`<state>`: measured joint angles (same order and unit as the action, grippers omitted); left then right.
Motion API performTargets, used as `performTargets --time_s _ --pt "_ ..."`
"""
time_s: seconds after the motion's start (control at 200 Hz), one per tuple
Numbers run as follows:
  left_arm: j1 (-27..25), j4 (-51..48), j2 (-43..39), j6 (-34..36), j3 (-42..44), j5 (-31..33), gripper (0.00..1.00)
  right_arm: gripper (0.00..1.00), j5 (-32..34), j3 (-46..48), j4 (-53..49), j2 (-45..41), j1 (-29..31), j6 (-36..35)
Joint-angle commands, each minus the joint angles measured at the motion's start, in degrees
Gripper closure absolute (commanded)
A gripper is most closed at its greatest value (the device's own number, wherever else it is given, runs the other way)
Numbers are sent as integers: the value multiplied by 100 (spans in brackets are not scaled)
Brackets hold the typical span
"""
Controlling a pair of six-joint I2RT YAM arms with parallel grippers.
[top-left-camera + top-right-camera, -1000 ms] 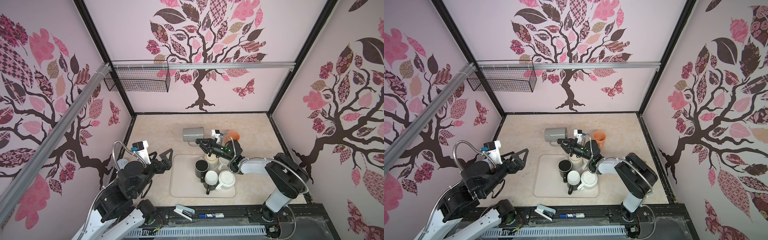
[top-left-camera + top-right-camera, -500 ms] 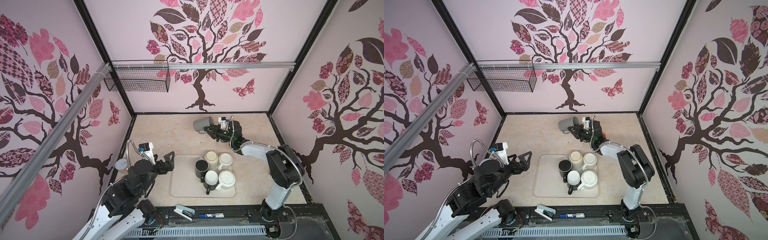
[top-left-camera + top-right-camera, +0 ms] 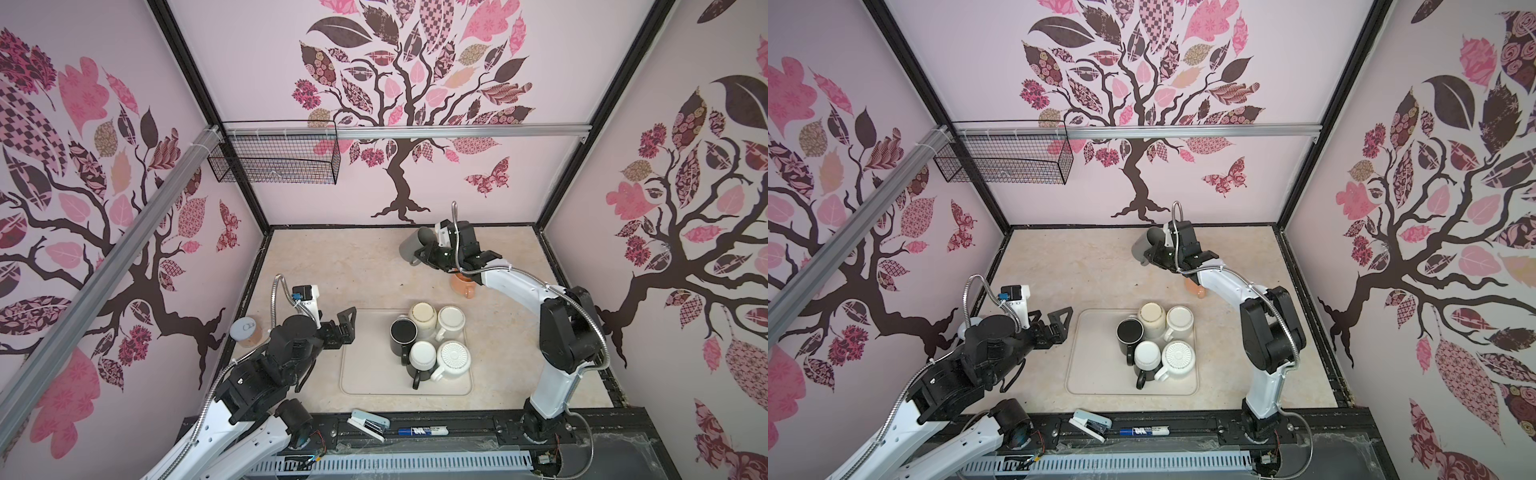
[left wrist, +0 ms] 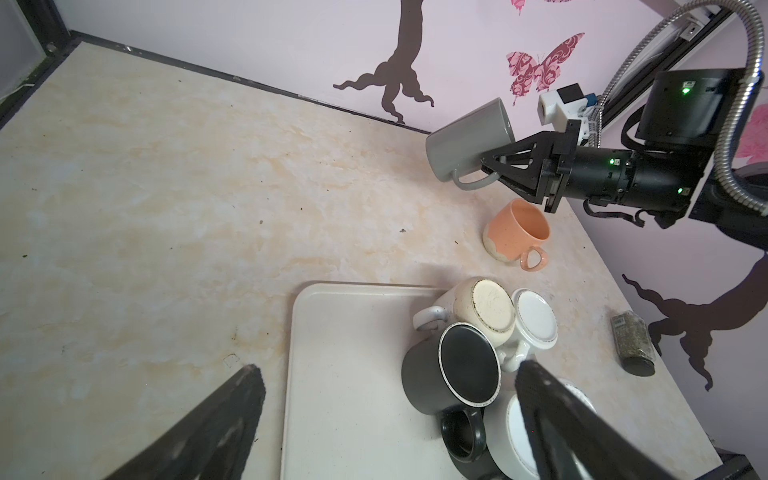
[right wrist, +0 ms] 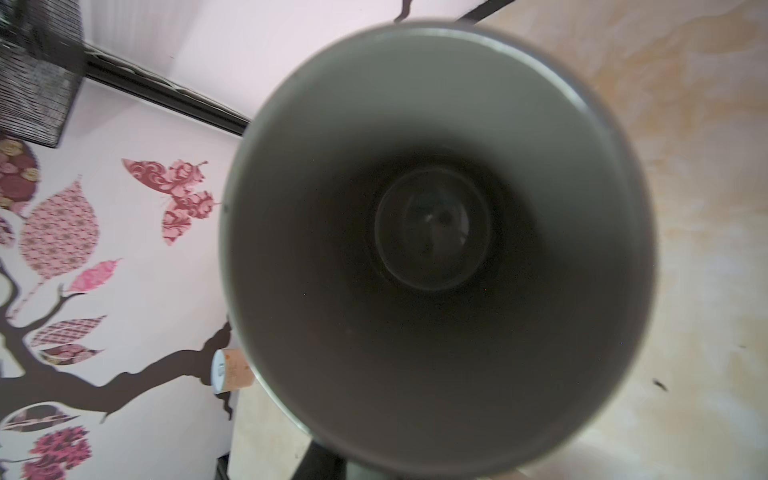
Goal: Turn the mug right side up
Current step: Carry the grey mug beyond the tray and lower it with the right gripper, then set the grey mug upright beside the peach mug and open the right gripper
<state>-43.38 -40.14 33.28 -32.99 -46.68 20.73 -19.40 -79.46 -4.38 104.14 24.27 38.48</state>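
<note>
A beige marbled desk is being shown in both top views, and a pale tray is lying near its front edge. The left claw is being held spread wide over the tray's left edge, with nothing between its fingers. The right claw is being kept pressed together on the grey mug, pinching its wall beside the handle, as the left wrist view is showing. The grey mug is being held off the desk near the back edge, right of the middle, tipped on its side with the handle underneath and its base pointing away from the claw; its open mouth is being faced straight by the right wrist camera. Five mugs are being kept bottom up in a tight cluster on the right half of the tray. An orange mug is standing upright on the desk between the tray and the grey mug, partly hidden under the right arm in both top views. A small dark-capped jar is lying by the desk's right edge.
</note>
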Motion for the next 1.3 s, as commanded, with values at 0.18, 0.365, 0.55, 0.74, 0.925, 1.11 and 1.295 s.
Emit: performTargets --time_s 0.18,0.365,0.55,0.74,0.925,1.11,1.295 --pt "31 340 338 45 283 -252 3 100 985 -244 -738 -164 -44 -1191" --pt "26 363 451 48 291 -237 3 100 1305 -179 -908 -184 -46 -1433" --pt "39 254 470 -203 425 -14 3 100 1578 -146 -983 -179 -45 -1605" --pt "65 290 692 -213 526 -400 3 100 1736 24 -1064 -187 -40 -1731" --pt "66 212 818 -109 570 -631 3 100 1760 174 -1083 -179 -51 -1734" --pt "66 306 599 -137 640 -593 3 100 1830 503 -917 -306 -45 -1711" --pt "65 155 555 -321 625 -260 3 100 1852 636 -842 -314 -45 -1704"
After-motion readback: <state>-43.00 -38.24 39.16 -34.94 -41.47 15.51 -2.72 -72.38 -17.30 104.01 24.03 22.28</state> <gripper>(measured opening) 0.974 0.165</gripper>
